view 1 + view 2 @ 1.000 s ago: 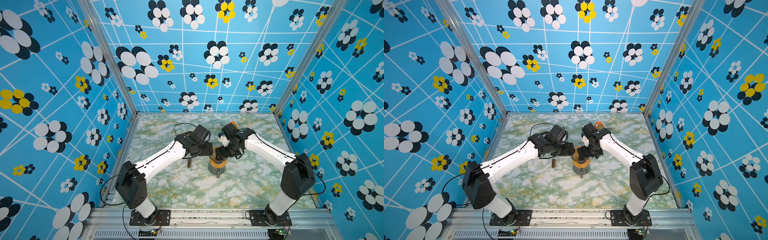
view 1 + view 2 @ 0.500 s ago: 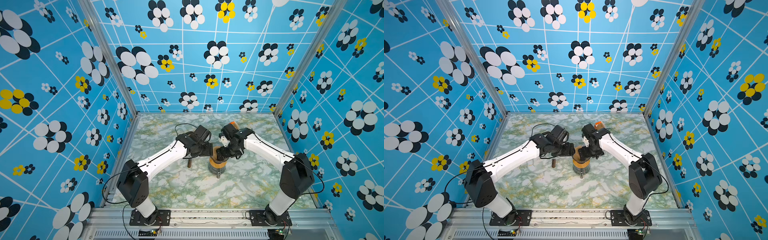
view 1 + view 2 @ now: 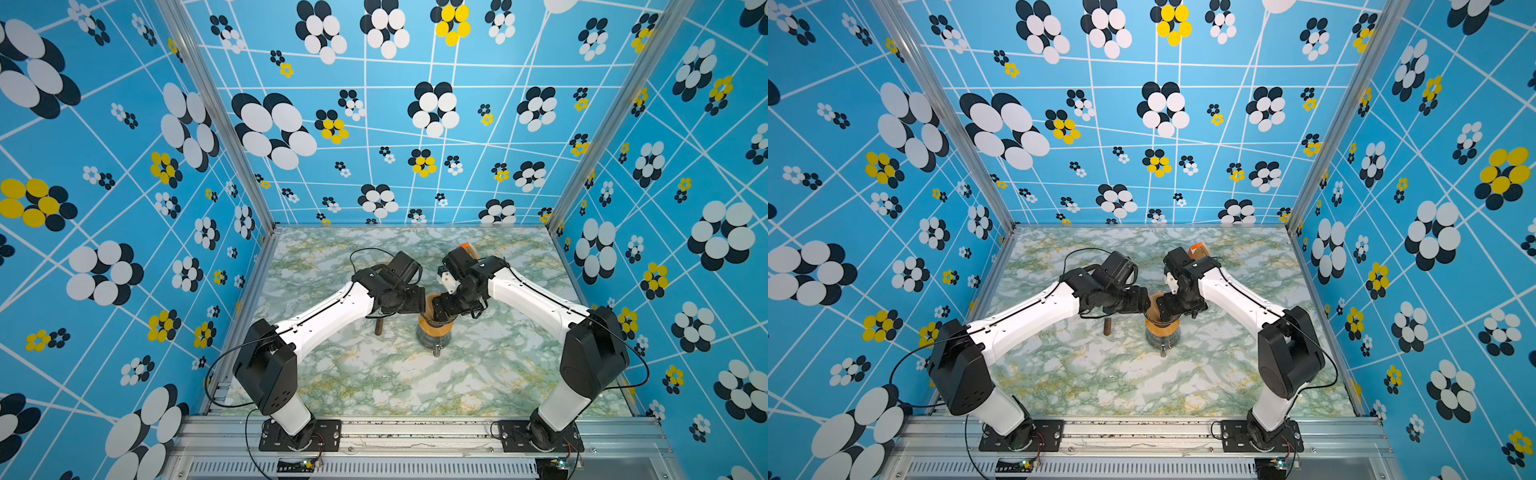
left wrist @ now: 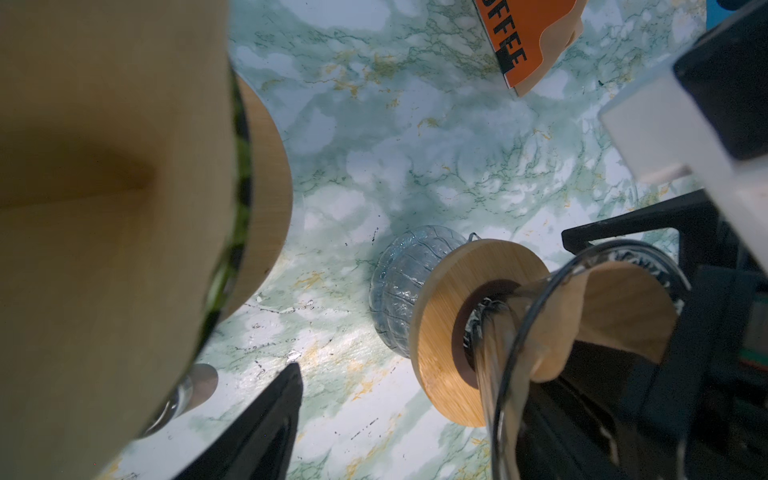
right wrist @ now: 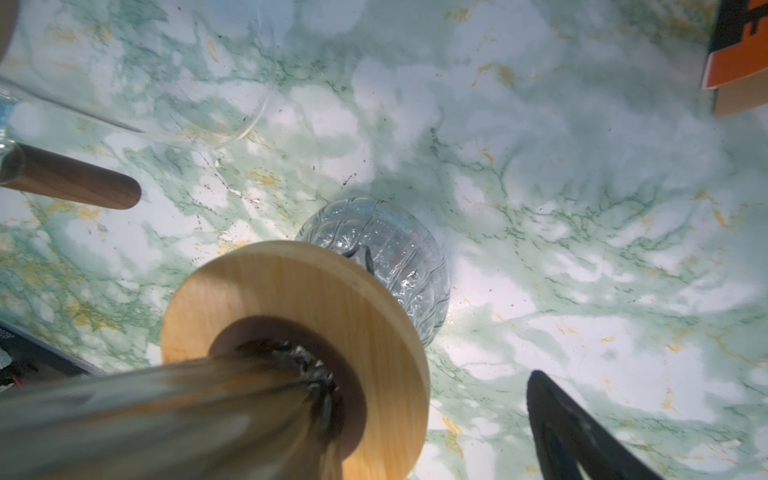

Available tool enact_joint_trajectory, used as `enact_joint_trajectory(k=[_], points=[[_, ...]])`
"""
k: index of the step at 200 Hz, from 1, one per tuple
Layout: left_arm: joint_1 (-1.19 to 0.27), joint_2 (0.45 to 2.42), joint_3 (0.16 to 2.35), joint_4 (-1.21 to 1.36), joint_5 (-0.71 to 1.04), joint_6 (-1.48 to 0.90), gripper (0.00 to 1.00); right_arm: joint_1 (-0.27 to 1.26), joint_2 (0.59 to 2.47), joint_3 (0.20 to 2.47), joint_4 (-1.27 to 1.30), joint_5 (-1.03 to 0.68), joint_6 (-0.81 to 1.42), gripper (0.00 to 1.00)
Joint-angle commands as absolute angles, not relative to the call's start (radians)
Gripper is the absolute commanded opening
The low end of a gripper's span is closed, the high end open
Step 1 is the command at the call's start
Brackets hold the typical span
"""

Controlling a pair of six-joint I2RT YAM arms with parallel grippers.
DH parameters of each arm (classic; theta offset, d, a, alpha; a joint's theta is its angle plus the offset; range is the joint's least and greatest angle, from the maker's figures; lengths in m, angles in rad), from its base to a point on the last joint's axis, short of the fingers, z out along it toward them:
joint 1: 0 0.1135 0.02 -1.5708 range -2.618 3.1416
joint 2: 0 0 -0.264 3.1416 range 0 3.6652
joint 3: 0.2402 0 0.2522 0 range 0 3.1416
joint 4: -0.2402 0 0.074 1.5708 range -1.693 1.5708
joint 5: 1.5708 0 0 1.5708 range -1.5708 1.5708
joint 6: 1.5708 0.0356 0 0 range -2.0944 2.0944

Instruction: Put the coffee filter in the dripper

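The dripper (image 3: 434,330), a glass cone in a round wooden collar (image 4: 440,332), stands on a ribbed glass cup (image 5: 399,257) mid-table. The tan paper coffee filter (image 4: 615,307) lies curled inside the cone and shows between both grippers in both top views (image 3: 1156,300). My left gripper (image 3: 419,305) reaches the cone's rim from the left. Its jaws are wide apart (image 4: 390,415), one finger (image 4: 266,424) over bare marble, the other hidden past the glass rim. My right gripper (image 3: 442,309) comes from the right, open (image 5: 382,395), with one finger (image 5: 582,436) clear of the cone.
A second glass cone with a dark wooden handle (image 5: 75,183) (image 3: 379,328) stands just left of the dripper, under my left wrist, and fills one side of the left wrist view. An orange coffee pack (image 4: 528,41) lies behind the right wrist (image 3: 1198,250).
Both arms have shifted only slightly at the dripper. The jaws have kept their width.
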State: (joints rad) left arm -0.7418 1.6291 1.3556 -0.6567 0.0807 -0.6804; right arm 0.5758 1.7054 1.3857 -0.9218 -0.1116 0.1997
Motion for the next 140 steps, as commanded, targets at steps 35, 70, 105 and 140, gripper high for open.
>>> enact_joint_trajectory(k=[35, 70, 105, 140], points=[[-0.756, 1.637, 1.338, -0.651, 0.072, -0.675, 0.77, 0.551, 1.63, 1.371, -0.864, -0.193, 0.238, 0.91], [-0.766, 1.644, 1.341, -0.647, 0.075, -0.677, 0.77, 0.55, 1.65, 1.358, -0.862, -0.194, 0.233, 0.91], [-0.77, 1.653, 1.339, -0.646, 0.073, -0.679, 0.77, 0.55, 1.653, 1.34, -0.87, -0.175, 0.228, 0.91], [-0.77, 1.664, 1.334, -0.642, 0.073, -0.682, 0.77, 0.55, 1.665, 1.327, -0.878, -0.149, 0.218, 0.91]])
